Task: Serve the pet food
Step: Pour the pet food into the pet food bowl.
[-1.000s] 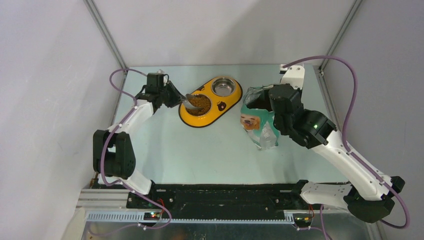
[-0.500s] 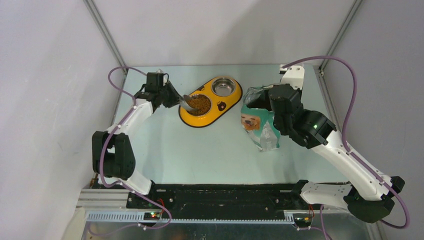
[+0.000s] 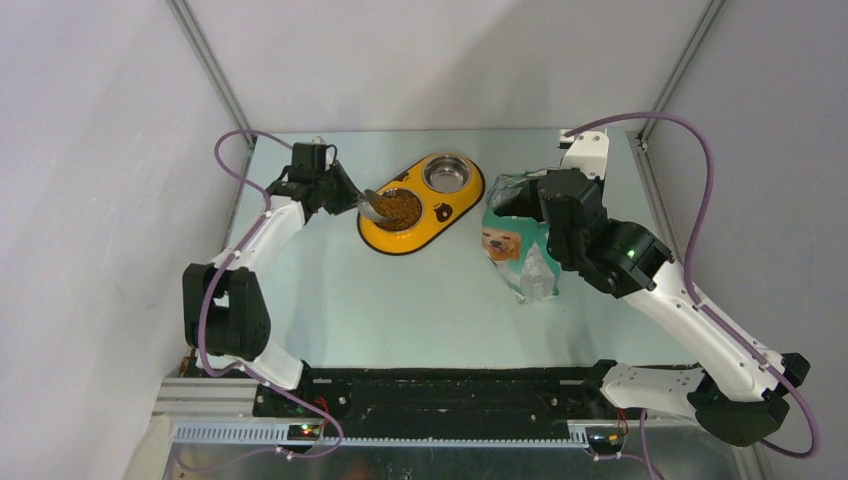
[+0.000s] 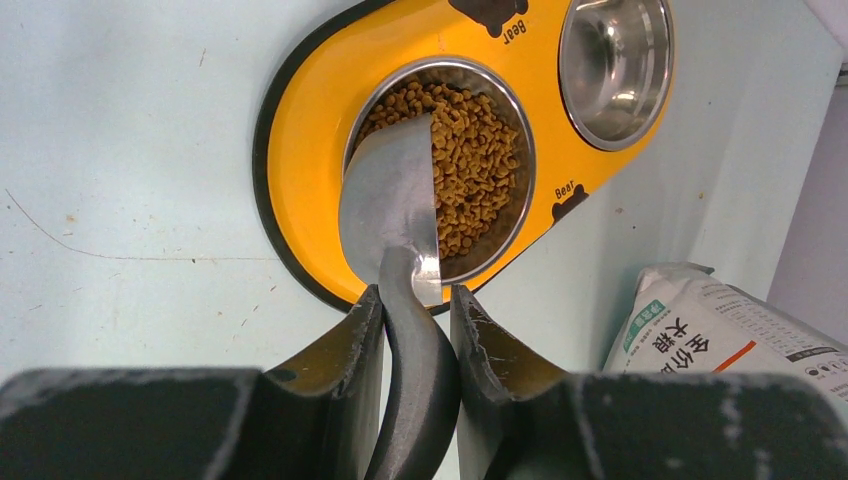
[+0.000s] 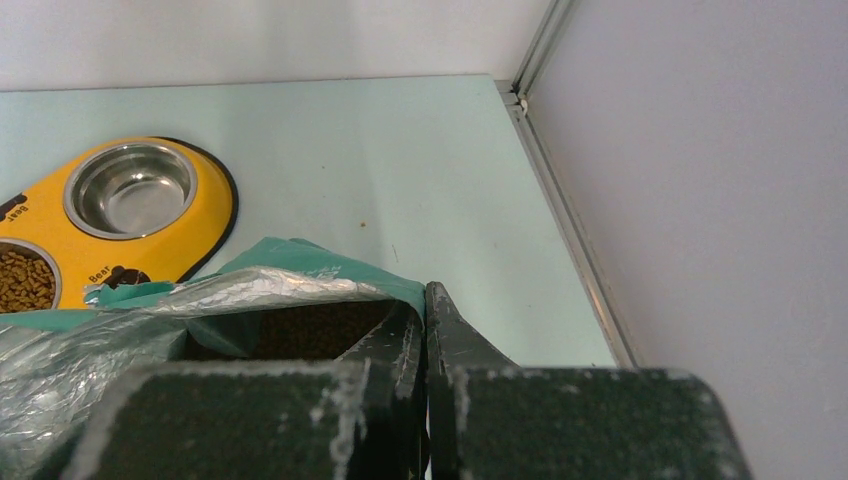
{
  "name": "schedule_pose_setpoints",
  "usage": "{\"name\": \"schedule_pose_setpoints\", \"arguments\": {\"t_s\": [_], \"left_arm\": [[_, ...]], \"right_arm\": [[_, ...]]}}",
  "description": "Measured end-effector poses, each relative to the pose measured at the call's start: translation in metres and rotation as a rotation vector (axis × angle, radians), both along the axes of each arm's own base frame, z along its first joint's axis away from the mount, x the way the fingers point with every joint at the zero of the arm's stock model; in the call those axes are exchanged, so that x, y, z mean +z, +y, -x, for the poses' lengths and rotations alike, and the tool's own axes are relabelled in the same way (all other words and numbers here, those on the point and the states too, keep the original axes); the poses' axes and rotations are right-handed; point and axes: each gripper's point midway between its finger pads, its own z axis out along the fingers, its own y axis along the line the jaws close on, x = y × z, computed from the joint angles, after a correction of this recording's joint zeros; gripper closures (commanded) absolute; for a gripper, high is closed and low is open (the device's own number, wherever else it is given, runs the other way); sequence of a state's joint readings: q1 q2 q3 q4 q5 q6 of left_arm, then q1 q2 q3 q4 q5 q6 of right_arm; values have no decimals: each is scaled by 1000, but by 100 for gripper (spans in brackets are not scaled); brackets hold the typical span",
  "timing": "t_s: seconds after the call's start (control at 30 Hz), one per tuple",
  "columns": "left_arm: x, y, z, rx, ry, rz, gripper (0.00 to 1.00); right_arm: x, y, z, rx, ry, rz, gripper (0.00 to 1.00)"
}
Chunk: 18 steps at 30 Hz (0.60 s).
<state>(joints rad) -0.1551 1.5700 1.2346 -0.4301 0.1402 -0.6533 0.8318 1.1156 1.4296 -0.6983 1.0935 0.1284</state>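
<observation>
Overhead camera looks down; both wrist cameras (close-up) share the yellow feeder (image 4: 305, 150).

Left arm (image 3: 260, 235) – base at 7 o'clock of top view, elbow folded just above base, forearm running toward 1 o'clock. Wrist turned so left gripper (image 3: 355, 199) points between 3 and 4 o'clock. Wrist view: jaws part-closed, both fingers (image 4: 340, 380) clamped on scoop (image 4: 390, 210) handle.

Right arm (image 3: 700, 325) – base at 5 o'clock, long stretch toward 11 o'clock, wrist nearly level. Right gripper (image 5: 425, 300) jaws fully together, pinching bag (image 5: 300, 260) rim at fingertips.
</observation>
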Motion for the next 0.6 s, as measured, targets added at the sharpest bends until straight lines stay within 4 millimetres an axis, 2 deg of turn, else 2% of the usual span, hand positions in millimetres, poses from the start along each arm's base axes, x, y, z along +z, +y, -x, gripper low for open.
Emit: {"name": "schedule_pose_setpoints", "arguments": {"t_s": [0.27, 0.6], "left_arm": [[3, -6, 0, -13, -5, 3, 100], [23, -19, -10, -37, -52, 6, 100]], "right_arm": [[0, -1, 0, 0, 1, 5, 100], [0, -1, 0, 0, 2, 7, 100]]}}
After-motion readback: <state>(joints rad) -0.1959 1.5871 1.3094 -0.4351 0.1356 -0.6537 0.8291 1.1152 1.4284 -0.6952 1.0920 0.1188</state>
